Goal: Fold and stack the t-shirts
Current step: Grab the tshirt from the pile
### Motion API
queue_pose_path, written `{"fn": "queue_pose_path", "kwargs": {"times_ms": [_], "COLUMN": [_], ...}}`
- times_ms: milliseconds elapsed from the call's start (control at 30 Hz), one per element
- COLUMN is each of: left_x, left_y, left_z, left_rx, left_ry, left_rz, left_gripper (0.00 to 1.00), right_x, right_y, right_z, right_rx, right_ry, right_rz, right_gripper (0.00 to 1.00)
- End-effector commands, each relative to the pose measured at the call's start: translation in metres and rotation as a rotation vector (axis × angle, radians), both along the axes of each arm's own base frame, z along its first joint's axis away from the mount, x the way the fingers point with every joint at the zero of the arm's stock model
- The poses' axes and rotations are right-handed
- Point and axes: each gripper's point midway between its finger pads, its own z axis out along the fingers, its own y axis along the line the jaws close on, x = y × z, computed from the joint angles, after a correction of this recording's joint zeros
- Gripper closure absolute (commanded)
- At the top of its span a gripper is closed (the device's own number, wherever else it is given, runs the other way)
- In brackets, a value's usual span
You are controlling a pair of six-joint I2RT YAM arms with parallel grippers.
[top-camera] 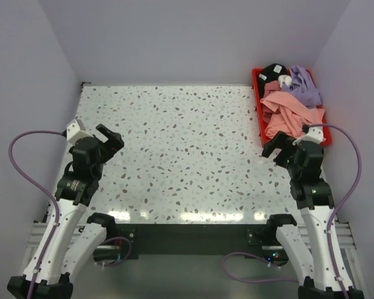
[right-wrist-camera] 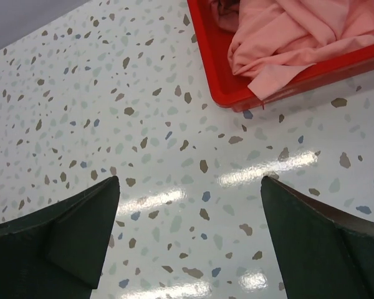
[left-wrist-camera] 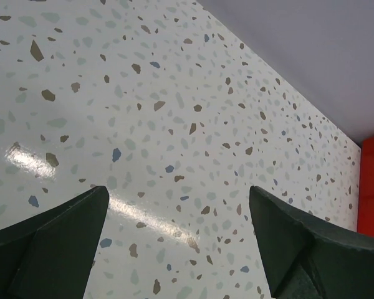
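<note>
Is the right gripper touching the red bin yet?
Apart. The right wrist view shows bare table between the open right gripper and the red bin corner.

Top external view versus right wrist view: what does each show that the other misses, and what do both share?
Only top external: the left gripper, a lavender shirt and a black garment in the red bin. Only right wrist: a corner of the pink shirt draped over the bin's wall. Both: pink shirt, bin, speckled table, open right gripper.
</note>
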Motion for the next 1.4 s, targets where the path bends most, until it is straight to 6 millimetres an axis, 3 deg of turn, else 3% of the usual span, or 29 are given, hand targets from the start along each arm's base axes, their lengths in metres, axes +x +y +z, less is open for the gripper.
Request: {"fn": "queue_pose_path", "kwargs": {"times_ms": [0, 100, 200, 233, 267, 300, 333, 367, 400, 433, 533, 567, 600, 633, 667, 700, 800, 867, 933, 967, 1033, 1067, 1100, 1167, 1233, 1300, 1333, 1367], "left_x": [0.007, 0.007, 0.007, 0.008, 0.008, 0.009, 0.011, 0.012, 0.013, 0.012, 0.012, 0.011, 0.01, 0.009, 0.007, 0.007, 0.007, 0.008, 0.01, 0.012, 0.014, 0.016, 0.017, 0.02, 0.021, 0.022, 0.022, 0.021], "left_y": [0.002, 0.0, 0.0, -0.001, -0.002, -0.005, -0.006, -0.007, -0.008, -0.008, -0.011, -0.012, -0.013, -0.012, -0.011, -0.01, -0.01, -0.011, -0.011, -0.011, -0.012, -0.013, -0.013, -0.013, -0.013, -0.012, -0.012, -0.013], "left_z": [0.008, 0.004, 0.0, 0.001, 0.001, -0.001, 0.001, 0.0, 0.001, -0.001, -0.004, -0.005, -0.002, -0.002, -0.001, -0.002, -0.003, -0.002, 0.0, -0.002, -0.005, -0.009, -0.01, -0.012, -0.015, -0.016, -0.017, -0.017], "left_rx": [-0.022, -0.024, -0.025, -0.027, -0.027, -0.03, -0.029, -0.028, -0.028, -0.027, -0.03, -0.028, -0.028, -0.03, -0.026, -0.026, -0.035, -0.03, -0.028, -0.028, -0.027, -0.025, -0.025, -0.021, -0.015, -0.014, -0.015, -0.017], "left_ry": [-0.056, -0.048, -0.04, -0.045, -0.049, -0.044, -0.053, -0.051, -0.049, -0.042, -0.032, -0.027, -0.033, -0.028, -0.035, -0.035, -0.054, -0.055, -0.055, -0.046, -0.038, -0.025, -0.023, -0.007, 0.008, 0.013, 0.018, 0.016], "left_rz": [0.023, 0.013, 0.011, 0.006, -0.001, -0.016, -0.022, -0.028, -0.029, -0.029, -0.048, -0.057, -0.063, -0.061, -0.056, -0.049, -0.045, -0.057, -0.054, -0.054, -0.057, -0.06, -0.06, -0.055, -0.053, -0.045, -0.044, -0.048], "left_gripper": [0.0, 0.0, 0.0, 0.0, 0.0, 0.0, 0.0, 0.0, 0.0, 0.0, 0.0, 0.0, 0.0, 0.0, 0.0, 0.0, 0.0, 0.0, 0.0, 0.0, 0.0, 0.0, 0.0, 0.0, 0.0, 0.0, 0.0, 0.0], "right_x": [0.008, 0.018, 0.039, 0.052, 0.061, 0.072, 0.088, 0.097, 0.109, 0.127, 0.167, 0.183, 0.196, 0.205, 0.217, 0.228, 0.259, 0.272, 0.284, 0.289, 0.297, 0.303, 0.306, 0.313, 0.315, 0.32, 0.321, 0.322], "right_y": [0.0, 0.003, 0.008, 0.009, 0.001, -0.004, -0.013, -0.029, -0.038, -0.043, -0.068, -0.072, -0.079, -0.083, -0.086, -0.093, -0.09, -0.091, -0.092, -0.108, -0.113, -0.114, -0.116, -0.118, -0.12, -0.121, -0.12, -0.121], "right_z": [0.011, 0.008, 0.022, 0.016, 0.015, 0.027, 0.008, 0.005, 0.015, -0.006, 0.009, -0.01, 0.005, 0.006, -0.012, 0.004, -0.004, 0.001, -0.015, -0.009, -0.023, -0.017, -0.031, -0.031, -0.052, -0.06, -0.066, -0.067], "right_rx": [0.034, 0.074, 0.091, 0.092, 0.083, 0.076, 0.056, 0.044, 0.037, 0.011, -0.039, -0.056, -0.061, -0.068, -0.095, -0.099, -0.085, -0.079, -0.095, -0.097, -0.122, -0.123, -0.139, -0.145, -0.159, -0.156, -0.156, -0.153], "right_ry": [-0.041, -0.048, -0.096, -0.063, -0.046, -0.058, 0.01, 0.02, 0.004, 0.062, -0.009, 0.03, -0.007, -0.01, 0.03, -0.008, -0.015, -0.027, -0.004, -0.017, 0.007, -0.007, 0.023, 0.027, 0.078, 0.089, 0.096, 0.096], "right_rz": [-0.027, -0.033, -0.012, -0.016, -0.061, -0.094, -0.151, -0.26, -0.314, -0.349, -0.476, -0.498, -0.533, -0.553, -0.563, -0.592, -0.573, -0.579, -0.587, -0.619, -0.631, -0.633, -0.636, -0.643, -0.645, -0.645, -0.644, -0.642], "right_gripper": [0.01, 0.01, 0.01, 0.01, 0.01, 0.01, 0.01, 0.01, 0.01, 0.01, 0.01, 0.01, 0.01, 0.02, 0.02, 0.02, 0.02, 0.02, 0.02, 0.02, 0.03, 0.03, 0.03, 0.04, 0.05, 0.07, 0.1, 0.21]}}
